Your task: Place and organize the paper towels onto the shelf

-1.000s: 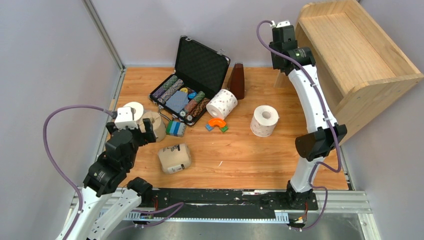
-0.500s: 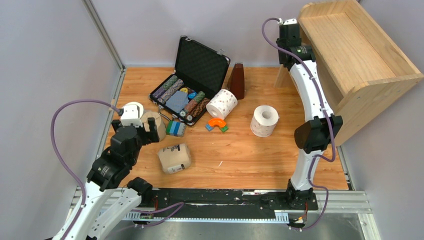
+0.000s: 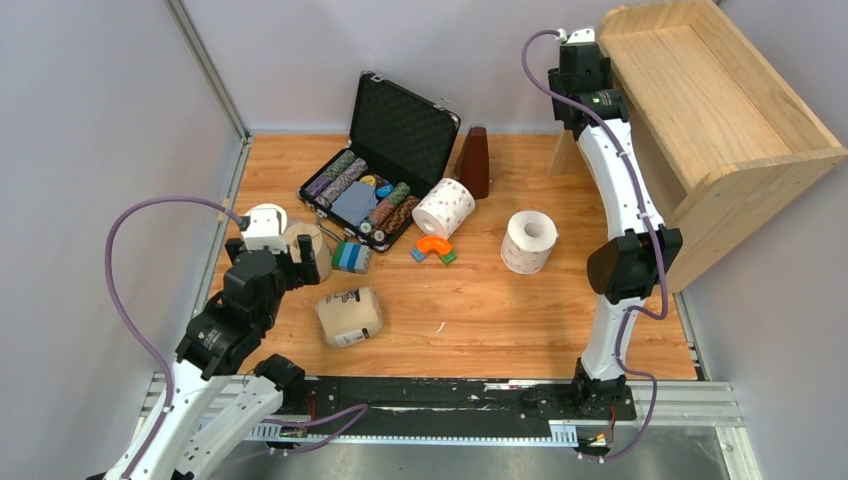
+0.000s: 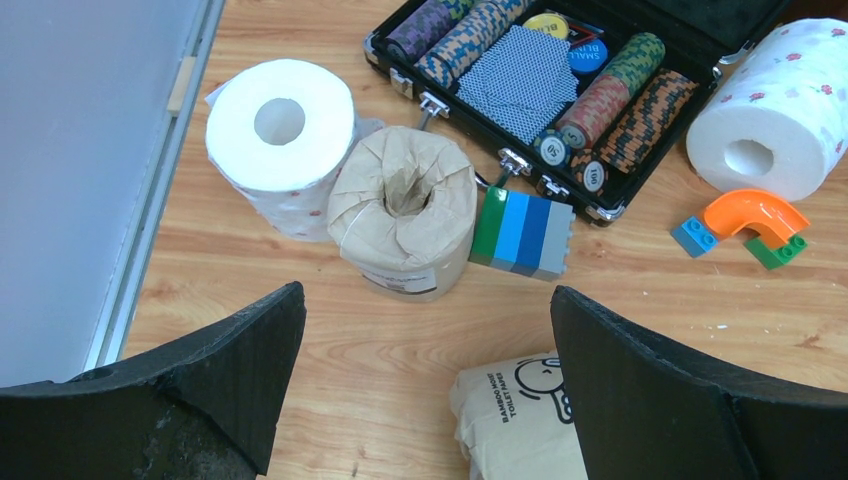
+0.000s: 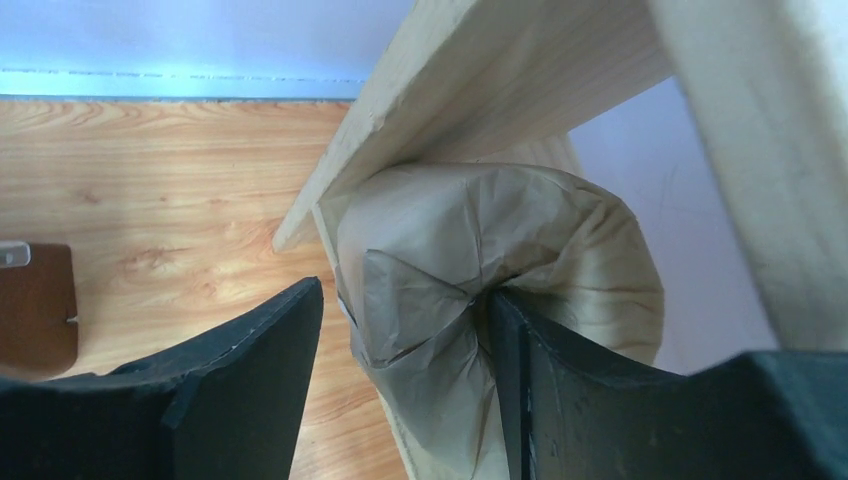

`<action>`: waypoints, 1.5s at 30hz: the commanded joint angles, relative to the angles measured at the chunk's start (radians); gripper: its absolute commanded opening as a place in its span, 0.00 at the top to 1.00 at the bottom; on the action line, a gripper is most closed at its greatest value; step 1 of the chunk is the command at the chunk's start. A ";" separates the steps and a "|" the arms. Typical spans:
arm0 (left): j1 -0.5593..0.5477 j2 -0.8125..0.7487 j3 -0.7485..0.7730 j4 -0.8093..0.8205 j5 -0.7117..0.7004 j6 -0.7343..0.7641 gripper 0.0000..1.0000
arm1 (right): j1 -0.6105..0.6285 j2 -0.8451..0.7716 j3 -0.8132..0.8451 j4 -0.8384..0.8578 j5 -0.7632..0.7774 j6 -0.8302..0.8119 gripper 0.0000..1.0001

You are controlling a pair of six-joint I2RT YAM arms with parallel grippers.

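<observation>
My right gripper (image 3: 578,48) is at the back left corner of the light wood shelf (image 3: 700,90). In the right wrist view it (image 5: 405,310) is opening on a tan wrapped roll (image 5: 430,250). One finger is pushed into the roll's folded end, and the roll presses against a shelf board (image 5: 500,80). My left gripper (image 3: 297,263) is open and empty. In its own view it (image 4: 425,330) hangs above the floor between an upright tan roll (image 4: 405,210) and a lying tan roll (image 4: 515,420). White dotted rolls stand at the left (image 4: 280,130), by the case (image 3: 444,207) and mid-table (image 3: 528,241).
An open black poker chip case (image 3: 385,150) lies at the back centre, with the dark brown metronome (image 3: 474,162) beside it. A green-blue block (image 4: 522,232) and an orange arch piece (image 3: 433,247) lie in front of the case. A wall runs along the left.
My right arm has swung right with the tan roll and now sits against the shelf's back left corner. My left gripper has barely moved near the upright tan roll.
</observation>
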 commanded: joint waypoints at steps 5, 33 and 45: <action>0.007 0.010 0.001 0.035 -0.005 0.016 0.00 | 0.013 -0.093 0.010 0.145 0.081 -0.083 0.32; 0.007 0.148 0.111 -0.231 0.090 -0.307 0.00 | 0.448 -0.535 -0.524 0.116 -0.198 0.230 0.01; 0.007 0.093 -0.016 -0.414 0.285 -0.664 0.00 | 0.475 -0.748 -0.884 0.221 -0.492 0.429 0.03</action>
